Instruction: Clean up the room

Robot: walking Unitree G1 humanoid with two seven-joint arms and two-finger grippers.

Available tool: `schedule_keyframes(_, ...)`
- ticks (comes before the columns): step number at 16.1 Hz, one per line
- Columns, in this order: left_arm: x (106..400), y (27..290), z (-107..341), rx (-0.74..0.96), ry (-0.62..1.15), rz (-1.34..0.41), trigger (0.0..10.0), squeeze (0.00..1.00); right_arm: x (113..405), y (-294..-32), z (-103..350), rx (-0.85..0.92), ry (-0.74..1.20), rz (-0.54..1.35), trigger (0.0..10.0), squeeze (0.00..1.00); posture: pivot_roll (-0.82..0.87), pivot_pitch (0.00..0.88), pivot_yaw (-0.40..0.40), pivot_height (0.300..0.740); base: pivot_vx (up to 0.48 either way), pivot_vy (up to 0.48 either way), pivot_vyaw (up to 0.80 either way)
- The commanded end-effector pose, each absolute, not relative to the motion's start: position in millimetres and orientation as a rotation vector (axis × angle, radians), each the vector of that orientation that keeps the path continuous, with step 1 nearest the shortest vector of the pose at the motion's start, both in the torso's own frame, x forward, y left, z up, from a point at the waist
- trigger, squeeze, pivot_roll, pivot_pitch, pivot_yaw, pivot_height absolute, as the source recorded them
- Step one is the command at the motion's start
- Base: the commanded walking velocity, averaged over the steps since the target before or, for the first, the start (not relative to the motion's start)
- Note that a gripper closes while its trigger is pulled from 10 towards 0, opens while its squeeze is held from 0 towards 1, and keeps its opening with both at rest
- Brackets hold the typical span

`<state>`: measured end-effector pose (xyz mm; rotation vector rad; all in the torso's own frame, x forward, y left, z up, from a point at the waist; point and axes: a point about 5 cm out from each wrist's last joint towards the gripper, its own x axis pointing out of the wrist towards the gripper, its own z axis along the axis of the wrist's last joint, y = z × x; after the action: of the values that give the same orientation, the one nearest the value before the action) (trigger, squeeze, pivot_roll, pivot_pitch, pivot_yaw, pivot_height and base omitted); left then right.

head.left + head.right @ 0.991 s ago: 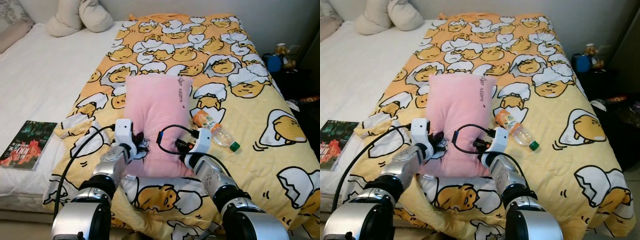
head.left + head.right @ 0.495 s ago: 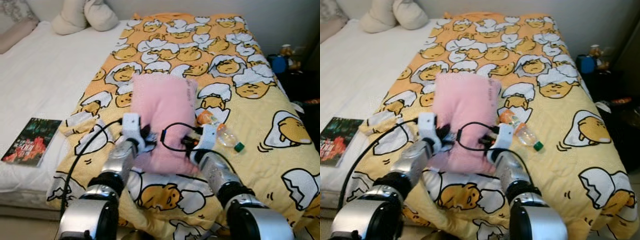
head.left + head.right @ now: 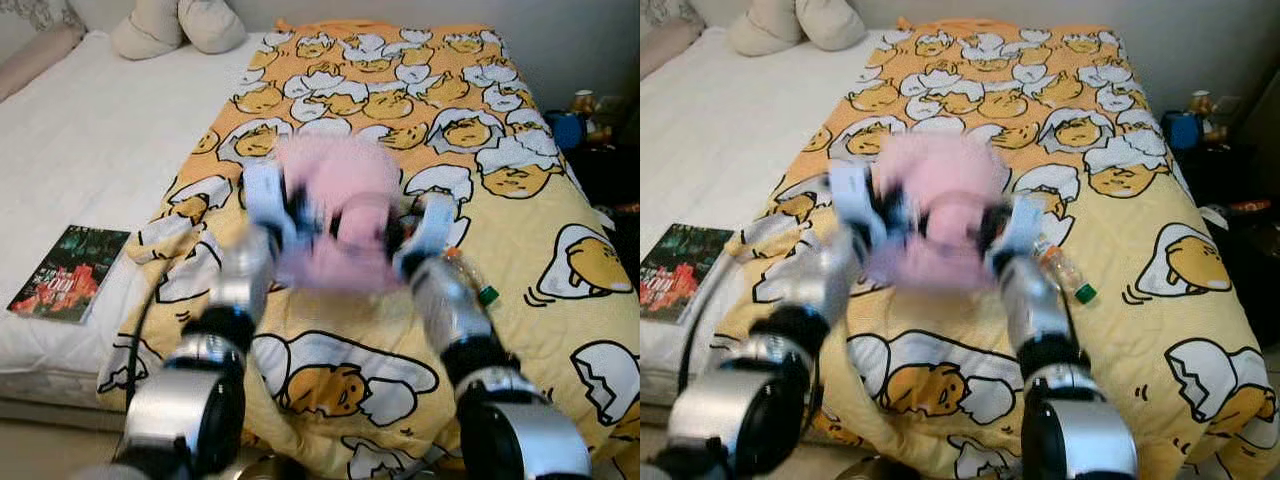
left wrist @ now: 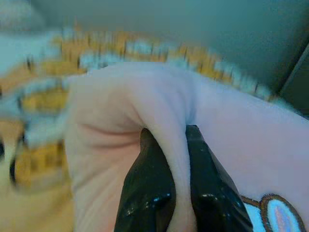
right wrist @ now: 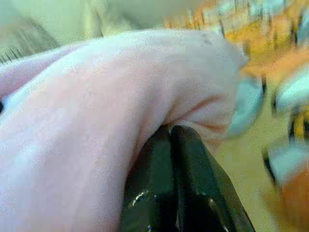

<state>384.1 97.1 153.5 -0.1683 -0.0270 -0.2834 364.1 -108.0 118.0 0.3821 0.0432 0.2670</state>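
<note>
The left pincer (image 4: 166, 193) and the right pincer (image 5: 171, 193) are both closed on the pink pillow (image 3: 335, 215), held above the bed (image 3: 90, 170).

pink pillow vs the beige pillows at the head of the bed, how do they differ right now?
The pink pillow is gripped by the left gripper and right gripper, blurred with motion above the yellow blanket; the beige pillows lie sharp and untouched on the white sheet. The pink one is bunched where the fingers pinch its fabric; the beige ones sit plump. Colour differs: pink against beige. Both are soft bedding.
</note>
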Motion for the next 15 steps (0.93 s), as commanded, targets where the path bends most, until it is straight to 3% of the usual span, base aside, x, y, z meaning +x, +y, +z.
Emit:
schedule_keyframes(1,387.9,95.9,173.9,-0.165,-0.102,-0.309,0.0,0.00,370.3,-100.1,144.5,0.396,-0.049,0.311,0.0,0.00,-0.15,0.000,0.089,0.740,0.000,0.000,0.00)
schedule_keyframes(3,389.5,95.1,188.0,-0.140,-0.151,-0.326,0.0,0.00,371.8,-100.1,160.8,0.395,-0.103,0.317,0.0,0.00,-0.15,0.000,0.089,0.740,0.000,0.000,0.00)
schedule_keyframes(4,390.8,95.7,197.9,-0.096,-0.181,-0.312,1.6,0.00,372.1,-101.5,173.1,0.333,-0.154,0.307,0.0,0.00,-0.15,0.000,0.089,0.740,0.000,0.000,0.00)
schedule_keyframes(5,392.3,96.2,202.3,-0.050,-0.179,-0.290,10.0,0.00,371.5,-104.5,182.6,0.252,-0.200,0.276,0.0,0.00,-0.15,0.000,0.087,0.740,0.000,0.000,0.00)
schedule_keyframes(6,391.1,96.8,208.0,-0.057,-0.220,-0.294,10.0,0.00,369.0,-110.0,193.4,0.212,-0.255,0.236,10.0,0.00,-0.15,0.000,0.085,0.740,0.000,0.000,0.00)
schedule_keyframes(10,384.2,98.9,199.1,-0.139,-0.217,-0.339,10.0,0.00,350.2,-123.4,189.4,0.108,-0.299,0.175,10.0,0.00,-0.15,0.000,0.072,0.740,0.000,0.331,0.00)
schedule_keyframes(15,382.7,106.5,186.6,-0.062,-0.189,-0.272,10.0,0.00,341.7,-133.8,161.6,0.089,-0.195,0.141,10.0,0.00,-0.15,0.000,0.073,0.740,0.000,0.474,0.00)
